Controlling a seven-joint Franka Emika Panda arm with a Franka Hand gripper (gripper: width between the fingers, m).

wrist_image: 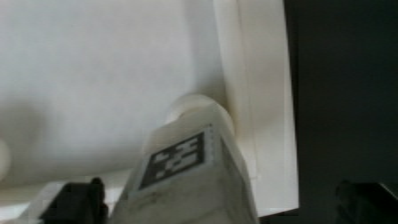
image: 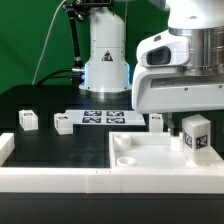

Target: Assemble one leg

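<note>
One leg (image: 197, 133), a white block with a black-and-white tag, stands upright near a corner of the large white square panel (image: 150, 152) at the exterior view's right. My gripper (image: 188, 124) hangs straight over it with the fingers on either side. In the wrist view the leg (wrist_image: 187, 160) rises between the dark fingertips (wrist_image: 75, 200). The fingertips stand wide apart, and a gap shows between the leg and one finger. My gripper (wrist_image: 219, 203) is open around the leg. The panel (wrist_image: 89, 80) fills the left and middle of the view behind it.
Three more legs lie on the black table: two at the exterior view's left (image: 28, 120) (image: 64, 124) and one behind the panel (image: 157, 121). The marker board (image: 103, 117) lies before the arm's base. A white L-shaped fence (image: 40, 176) borders the front.
</note>
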